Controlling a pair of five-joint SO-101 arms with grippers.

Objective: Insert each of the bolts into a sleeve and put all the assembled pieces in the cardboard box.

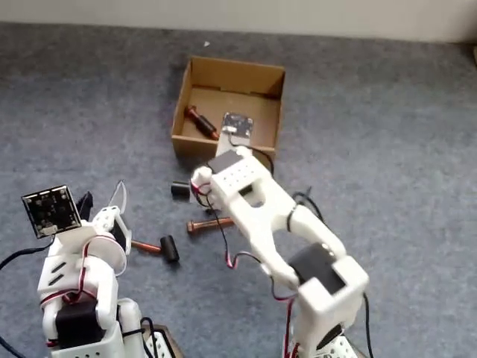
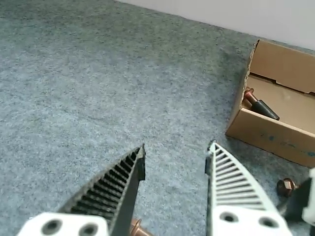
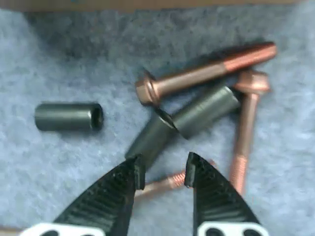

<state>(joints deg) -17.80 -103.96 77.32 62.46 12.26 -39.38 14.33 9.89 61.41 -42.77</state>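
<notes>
Copper bolts (image 3: 206, 73) and dark sleeves (image 3: 69, 116) lie loose before the cardboard box (image 1: 190, 144).
Left gripper (image 2: 174, 162) hangs well short of the box, fingers apart, empty; right gripper (image 3: 162, 172) gapes over the bolts beside it; inside lies one sleeved bolt (image 1: 201, 121).

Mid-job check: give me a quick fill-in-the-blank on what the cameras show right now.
1. The cardboard box holds ___ assembled piece.
2. Above the loose bolts, the right gripper's fingers are ___.
3. The left gripper's fingers are ___.
4. The sleeve lying apart has ___ bolt in it.
Missing words: one; open; open; no.
</notes>
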